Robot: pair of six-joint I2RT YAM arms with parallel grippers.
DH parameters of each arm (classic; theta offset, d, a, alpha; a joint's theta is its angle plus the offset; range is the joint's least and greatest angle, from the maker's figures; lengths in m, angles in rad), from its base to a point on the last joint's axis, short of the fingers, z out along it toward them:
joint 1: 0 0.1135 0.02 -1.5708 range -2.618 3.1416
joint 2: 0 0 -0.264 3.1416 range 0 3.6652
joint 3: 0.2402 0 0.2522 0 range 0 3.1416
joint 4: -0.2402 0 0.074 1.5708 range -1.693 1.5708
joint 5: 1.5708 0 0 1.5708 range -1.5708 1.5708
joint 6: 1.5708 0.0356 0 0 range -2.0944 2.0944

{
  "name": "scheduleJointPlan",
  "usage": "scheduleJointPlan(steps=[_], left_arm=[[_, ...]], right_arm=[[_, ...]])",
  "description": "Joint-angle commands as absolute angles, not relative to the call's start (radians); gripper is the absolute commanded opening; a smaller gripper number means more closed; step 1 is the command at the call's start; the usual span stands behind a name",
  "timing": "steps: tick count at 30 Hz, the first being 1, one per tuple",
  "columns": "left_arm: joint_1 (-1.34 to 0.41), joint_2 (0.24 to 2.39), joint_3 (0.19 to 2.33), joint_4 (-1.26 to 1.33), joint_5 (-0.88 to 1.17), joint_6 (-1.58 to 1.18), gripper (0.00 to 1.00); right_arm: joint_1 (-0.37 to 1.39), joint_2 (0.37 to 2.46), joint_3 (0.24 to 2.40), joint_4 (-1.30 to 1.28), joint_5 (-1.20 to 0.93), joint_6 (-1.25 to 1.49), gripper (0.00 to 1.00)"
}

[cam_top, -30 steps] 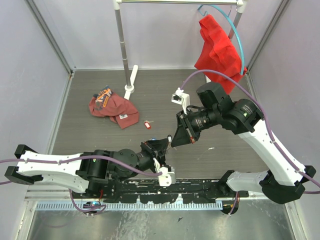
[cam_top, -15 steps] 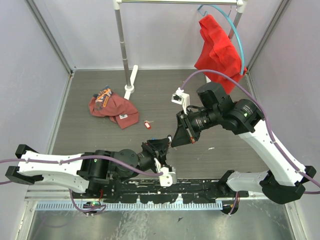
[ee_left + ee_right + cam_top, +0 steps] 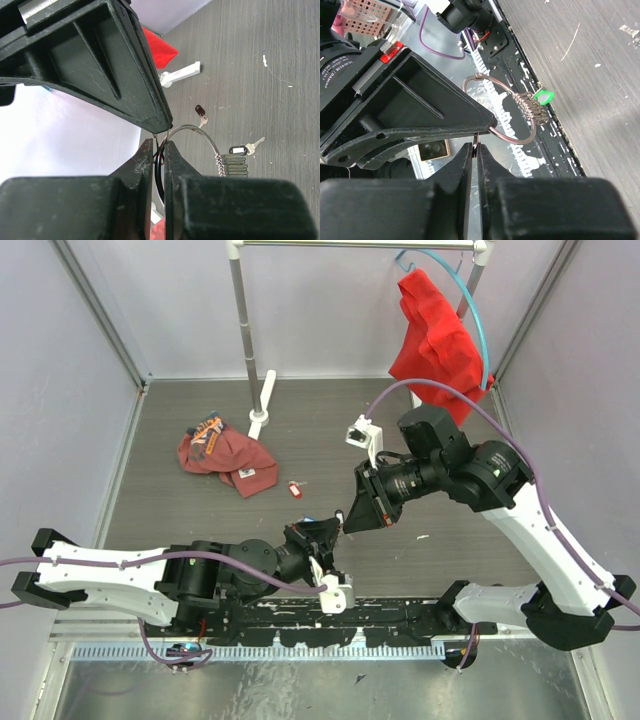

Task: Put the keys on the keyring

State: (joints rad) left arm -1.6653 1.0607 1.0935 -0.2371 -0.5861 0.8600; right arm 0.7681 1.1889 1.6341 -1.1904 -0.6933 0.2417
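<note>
My left gripper (image 3: pixel 328 528) is shut on the keyring (image 3: pixel 199 134), a thin silver wire loop, and holds it above the table; its jaws (image 3: pixel 159 144) pinch the wire. A coil of wire is wound on the ring, with a black tag (image 3: pixel 239 149) and a green tag (image 3: pixel 543 96) lying beneath it. The ring also shows in the right wrist view (image 3: pixel 506 138). My right gripper (image 3: pixel 346 519) meets the left one tip to tip. It (image 3: pixel 475 146) is just opening, with the ring's thin wire between its jaws. A red-tagged key (image 3: pixel 295 490) lies loose on the table.
A red cap and cloth (image 3: pixel 225 455) lie at the back left of the table. A rack pole (image 3: pixel 243 330) with a white foot (image 3: pixel 262 412) stands behind. A red cloth (image 3: pixel 437 335) hangs on a blue hoop hanger (image 3: pixel 478 320) at the back right.
Both grippers stay together over the same spot. The right arm's wrist has shifted very slightly up and to the right.
</note>
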Motion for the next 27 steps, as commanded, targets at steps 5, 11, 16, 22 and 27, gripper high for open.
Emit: scheduleJointPlan(steps=[5,11,16,22,27], left_arm=[[-1.67,1.049,1.115,-0.216,-0.63,0.823,0.0],[-1.67,1.034,1.113,-0.214,-0.657,0.812,0.0],[-1.669,1.03,1.123,-0.224,-0.654,0.792,0.0],[-1.67,1.052,1.138,-0.26,-0.653,0.81,0.0],[-1.669,1.069,1.115,-0.24,-0.708,0.839,0.0]], right_arm=[[0.768,1.106,1.702,-1.118,-0.5,0.251,0.28],[0.768,1.004,1.68,-1.057,-0.224,0.287,0.33],[0.768,0.935,1.622,-1.012,-0.144,0.318,0.34],[0.768,0.882,1.552,-0.989,-0.1,0.342,0.36],[0.767,0.87,1.486,-0.998,-0.027,0.377,0.36]])
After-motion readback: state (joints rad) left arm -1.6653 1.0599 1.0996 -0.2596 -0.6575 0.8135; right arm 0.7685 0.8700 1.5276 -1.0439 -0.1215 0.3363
